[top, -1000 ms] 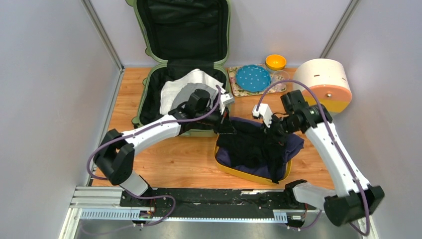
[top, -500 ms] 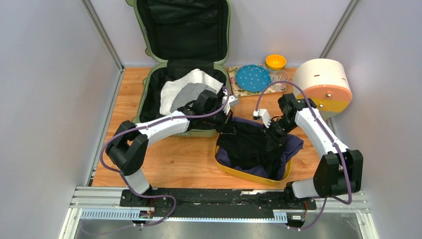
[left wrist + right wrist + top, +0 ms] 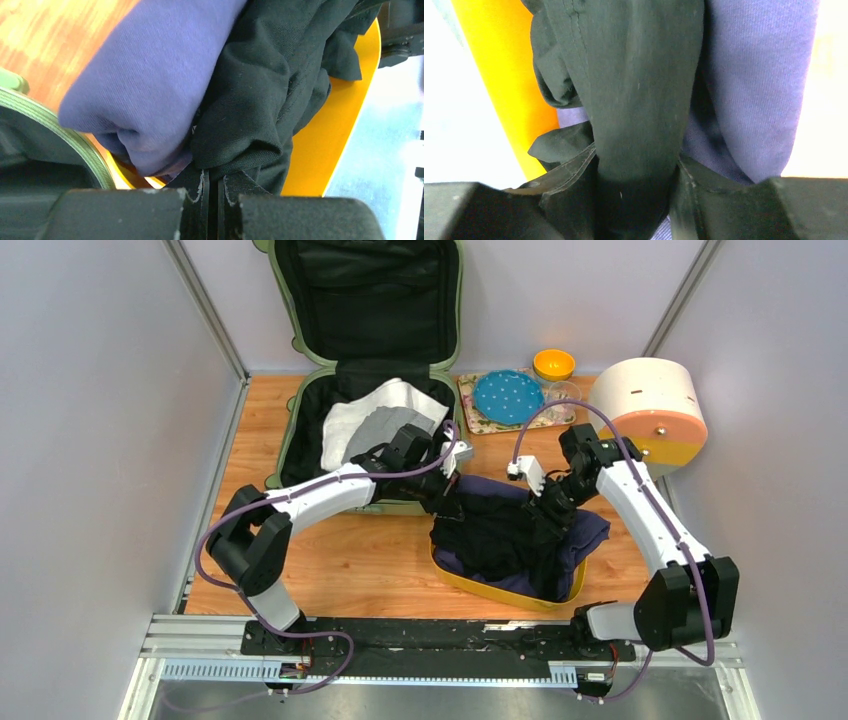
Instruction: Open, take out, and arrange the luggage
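Note:
The sage-green luggage (image 3: 290, 435) lies open at the back, its black-lined lid (image 3: 370, 300) leaning on the wall. A white cloth (image 3: 370, 405) and a grey cloth (image 3: 385, 430) lie in its base. In front of it, a yellow tray (image 3: 500, 590) holds a purple garment (image 3: 590, 530) under a black garment (image 3: 495, 535). My left gripper (image 3: 447, 502) (image 3: 214, 177) is shut on the black garment (image 3: 260, 100) at the tray's left end. My right gripper (image 3: 548, 512) (image 3: 636, 190) stands open at the right end, a fold of black garment (image 3: 639, 75) lying between its fingers.
A blue dotted plate (image 3: 508, 396) on a patterned mat, an orange bowl (image 3: 553, 364) and a clear glass (image 3: 562, 395) stand at the back right. A round cream-and-orange box (image 3: 648, 408) sits by the right wall. The luggage's green rim (image 3: 95, 160) runs close beside the tray (image 3: 330, 135).
Both arms have folded their elbows inward while the grippers stayed over the tray. The black garment has sunk lower into the tray, and the right gripper's fingers have parted.

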Controlling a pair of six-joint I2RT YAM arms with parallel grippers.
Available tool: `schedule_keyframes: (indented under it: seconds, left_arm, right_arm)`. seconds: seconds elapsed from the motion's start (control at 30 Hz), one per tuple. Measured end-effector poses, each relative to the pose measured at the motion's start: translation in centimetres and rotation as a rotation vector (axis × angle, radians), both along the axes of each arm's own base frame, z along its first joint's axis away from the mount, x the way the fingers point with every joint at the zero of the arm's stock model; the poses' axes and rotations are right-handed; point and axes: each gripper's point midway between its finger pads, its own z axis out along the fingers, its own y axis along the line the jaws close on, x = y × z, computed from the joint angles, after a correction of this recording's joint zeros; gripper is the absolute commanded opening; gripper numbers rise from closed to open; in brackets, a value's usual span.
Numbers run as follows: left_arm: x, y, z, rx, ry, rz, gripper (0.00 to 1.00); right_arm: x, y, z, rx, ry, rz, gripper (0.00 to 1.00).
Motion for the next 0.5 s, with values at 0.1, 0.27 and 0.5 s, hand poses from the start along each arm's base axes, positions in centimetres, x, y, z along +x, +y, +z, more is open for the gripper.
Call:
schedule_keyframes:
  seconds: [0.1,0.27,0.5]
  left_arm:
    - [-0.7,0.7,-0.4,0.02,0.01,-0.007,0.4]
    - [-0.7,1.5,0.7,0.006,0.007,-0.01,0.79]
    - [7.1,6.8,9.6,-0.139,-0.123,0.181,0.79]
  right_arm:
    - [-0.2,-0.1,0.3,0.002,-0.025,0.007,0.61]
    - [0.0,-0.1,1.0,0.001,-0.031,-0.02,0.8]
    - [4.7,1.1,9.6,0.073,-0.283,-0.111,0.86]
